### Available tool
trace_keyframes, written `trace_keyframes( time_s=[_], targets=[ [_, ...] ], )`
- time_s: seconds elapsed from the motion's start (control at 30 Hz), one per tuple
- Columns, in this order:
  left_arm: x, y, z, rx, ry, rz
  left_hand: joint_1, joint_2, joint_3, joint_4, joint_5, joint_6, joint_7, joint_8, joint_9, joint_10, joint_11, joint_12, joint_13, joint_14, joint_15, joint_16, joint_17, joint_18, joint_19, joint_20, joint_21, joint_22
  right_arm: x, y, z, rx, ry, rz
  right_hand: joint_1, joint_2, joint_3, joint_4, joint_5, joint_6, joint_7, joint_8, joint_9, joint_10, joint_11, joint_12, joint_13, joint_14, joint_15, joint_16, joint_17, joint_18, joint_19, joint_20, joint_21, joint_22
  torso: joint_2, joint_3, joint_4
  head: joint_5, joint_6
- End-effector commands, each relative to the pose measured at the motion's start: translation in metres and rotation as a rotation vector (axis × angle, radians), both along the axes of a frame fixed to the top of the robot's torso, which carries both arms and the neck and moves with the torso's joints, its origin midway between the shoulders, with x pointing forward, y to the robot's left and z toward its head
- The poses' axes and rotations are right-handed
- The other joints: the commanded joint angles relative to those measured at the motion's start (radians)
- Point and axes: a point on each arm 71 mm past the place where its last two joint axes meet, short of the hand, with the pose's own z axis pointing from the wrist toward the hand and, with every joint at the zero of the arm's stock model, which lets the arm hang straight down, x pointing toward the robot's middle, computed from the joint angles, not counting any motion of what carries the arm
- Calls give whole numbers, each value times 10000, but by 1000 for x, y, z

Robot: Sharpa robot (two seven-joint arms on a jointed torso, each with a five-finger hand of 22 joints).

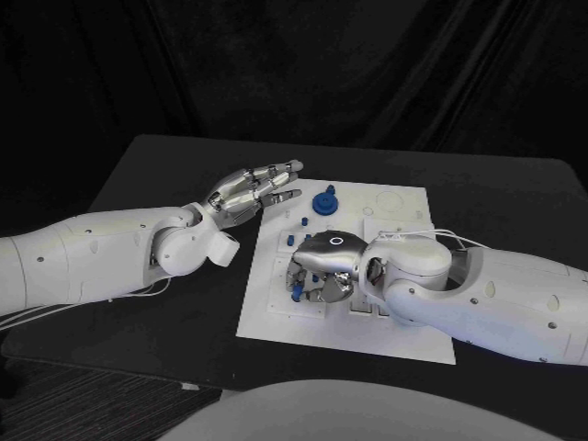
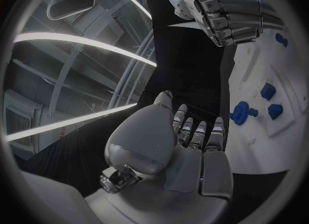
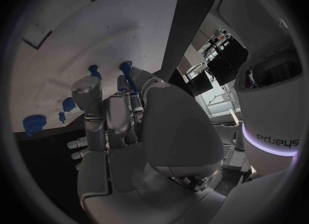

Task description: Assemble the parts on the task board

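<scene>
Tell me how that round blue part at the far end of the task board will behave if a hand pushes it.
The round blue part looks like rigid plastic, so probably stiff and light. Its rounded, knob-like outline suggests it may roll or skid across the smooth white task board. The left hand beside it holds nothing.

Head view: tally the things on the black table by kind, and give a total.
White plastic task board: 1
Silver many-fingered hands: 2, the left hand and the right hand
Blue parts: 7 that can be made out; more may be hidden under the right hand
Total: 10
</scene>
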Motion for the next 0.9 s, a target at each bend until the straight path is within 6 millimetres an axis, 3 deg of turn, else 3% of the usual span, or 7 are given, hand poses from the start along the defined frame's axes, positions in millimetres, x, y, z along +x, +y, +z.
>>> trace_keyframes(
  time_s=[0.03,0.4,0.57,0.67,0.7,0.73,0.9],
  targets=[
    [-1,-2,0,-168,5,-126,-5,75,68,-4,55,-41,63,45,12,5,59,50,6,-10,38,26,8,187,-28,62,26,-13,0,-2,-5,-340,86,-103,-47,-25,21,-22,38,39,10,-18,-22,5,57,-50,7,29,40,-67,-9,-153,-62,22,-23,1089,-2,0,-1,8,0],
    [-1,-2,-1,-153,37,-133,-8,89,76,3,57,-48,64,45,11,0,60,46,4,-14,41,24,7,188,-30,60,24,-19,0,-4,-6,-440,128,-130,-70,-38,46,-48,46,-17,36,-67,-12,-53,88,-103,6,-28,67,-88,-46,-144,-126,39,-84,1071,3,-2,0,-11,0],
    [-1,-2,-2,-151,48,-138,-8,89,76,3,57,-48,64,45,11,0,60,46,4,-14,41,24,7,188,-30,60,24,-19,1,-4,-7,-509,150,-150,-155,-92,114,-87,19,-377,176,-310,-47,-364,225,-251,-3,-138,177,-95,-97,-137,-263,110,-160,1039,-4,-3,-5,-1,0],
    [-1,-2,-2,-149,53,-140,-8,89,76,3,57,-48,64,45,11,0,60,46,4,-14,41,24,7,188,-30,60,24,-19,1,-4,-7,-506,149,-152,-256,-166,145,-76,-79,-867,244,-602,-146,-760,345,-364,-12,-234,286,-123,-167,-129,-381,183,-270,1004,-5,-2,-3,-3,0],
    [-1,-2,-2,-148,55,-141,-8,89,76,3,57,-48,64,45,11,0,60,46,4,-14,41,24,7,188,-30,60,24,-19,1,-4,-7,-498,146,-149,-277,-181,148,-71,-99,-993,210,-663,-174,-866,371,-386,-14,-253,317,-128,-179,-128,-403,198,-288,998,-5,-2,-3,-3,0],
    [-1,-2,-2,-147,56,-141,-8,89,76,3,57,-48,64,45,11,0,60,46,4,-14,41,24,7,188,-30,60,24,-19,1,-4,-7,-484,142,-146,-346,-254,134,-66,-175,-1515,89,-799,-293,-1263,487,-436,-16,-322,413,-144,-227,-125,-489,261,-383,971,-4,0,-2,-2,0],
    [-1,-2,-2,-148,64,-148,-8,89,76,3,57,-48,64,45,11,0,60,46,4,-14,41,24,7,188,-30,60,24,-19,1,-4,-7,-409,117,-131,-451,-268,-167,-147,-362,-2588,-98,-777,-579,-2449,622,-355,18,-593,483,-228,-457,-37,-795,386,-707,881,-4,2,3,6,0]
  ],
)
